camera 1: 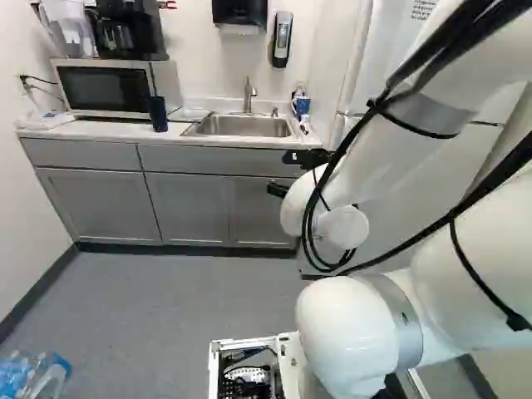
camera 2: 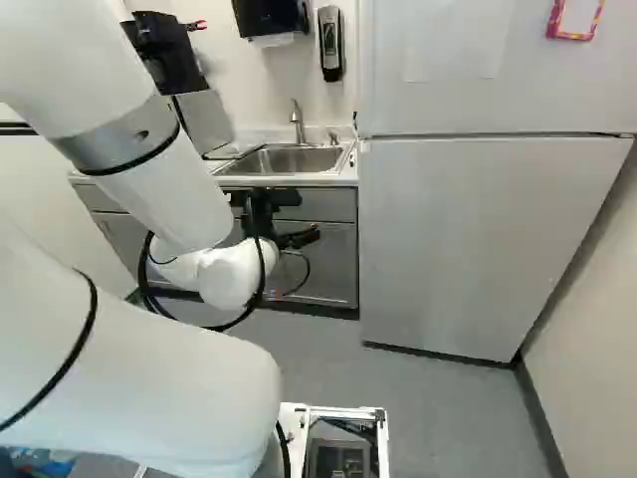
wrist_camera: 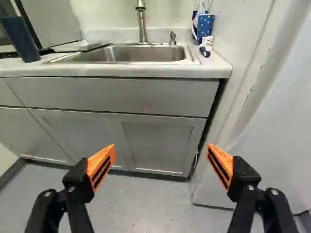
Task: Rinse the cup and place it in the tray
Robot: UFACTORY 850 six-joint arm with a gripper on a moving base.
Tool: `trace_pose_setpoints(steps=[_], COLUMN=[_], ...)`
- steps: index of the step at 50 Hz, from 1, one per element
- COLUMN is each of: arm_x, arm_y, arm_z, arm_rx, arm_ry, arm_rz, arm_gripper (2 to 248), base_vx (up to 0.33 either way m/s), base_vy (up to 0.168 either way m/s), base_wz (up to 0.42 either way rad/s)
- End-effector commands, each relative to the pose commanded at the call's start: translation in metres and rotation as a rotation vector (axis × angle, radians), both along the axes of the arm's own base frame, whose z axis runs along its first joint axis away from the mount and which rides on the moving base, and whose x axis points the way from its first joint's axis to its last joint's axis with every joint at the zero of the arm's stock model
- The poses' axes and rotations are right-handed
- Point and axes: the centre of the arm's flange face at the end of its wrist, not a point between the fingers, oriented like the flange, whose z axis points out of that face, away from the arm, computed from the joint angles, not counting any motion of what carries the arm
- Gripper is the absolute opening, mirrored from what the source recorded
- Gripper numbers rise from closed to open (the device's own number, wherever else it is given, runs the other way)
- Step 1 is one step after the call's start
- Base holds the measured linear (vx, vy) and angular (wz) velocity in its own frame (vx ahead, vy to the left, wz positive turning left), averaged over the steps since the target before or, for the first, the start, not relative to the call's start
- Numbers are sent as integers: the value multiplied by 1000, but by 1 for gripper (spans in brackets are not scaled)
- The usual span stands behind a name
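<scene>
My gripper (camera 2: 263, 213) hangs in front of the sink cabinet, below counter height. In the wrist view the gripper (wrist_camera: 161, 148) stands wide open, nothing between its orange pads. A dark blue cup (camera 1: 158, 114) is upright on the counter by the microwave, left of the sink; the wrist view shows this cup (wrist_camera: 20, 40) too. A patterned blue mug (wrist_camera: 204, 28) stands in the corner right of the sink (wrist_camera: 131, 53). Between dark cup and sink lies a flat white item (wrist_camera: 73, 46); whether it is the tray I cannot tell. The faucet (camera 1: 248, 95) rises behind the basin.
The microwave (camera 1: 108, 86) carries a coffee maker (camera 1: 130, 32). A refrigerator (camera 2: 458, 239) stands right of the counter (wrist_camera: 160, 70). Soap and towel dispensers hang above the sink. Plastic bottles (camera 1: 33, 376) are at the near left, and cabinet doors (camera 1: 193, 204) face the arm.
</scene>
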Motion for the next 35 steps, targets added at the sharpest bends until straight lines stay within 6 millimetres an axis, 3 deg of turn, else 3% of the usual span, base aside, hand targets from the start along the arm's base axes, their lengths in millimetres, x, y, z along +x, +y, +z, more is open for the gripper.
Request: trace_pose_setpoints(steps=[35], arm_x=[31], arm_y=[0], arm_z=[15], arm_rx=[0], arm_ry=[-24], arm_rz=[0], arm_gripper=[247], base_vx=[0], base_vy=[0], base_wz=[0])
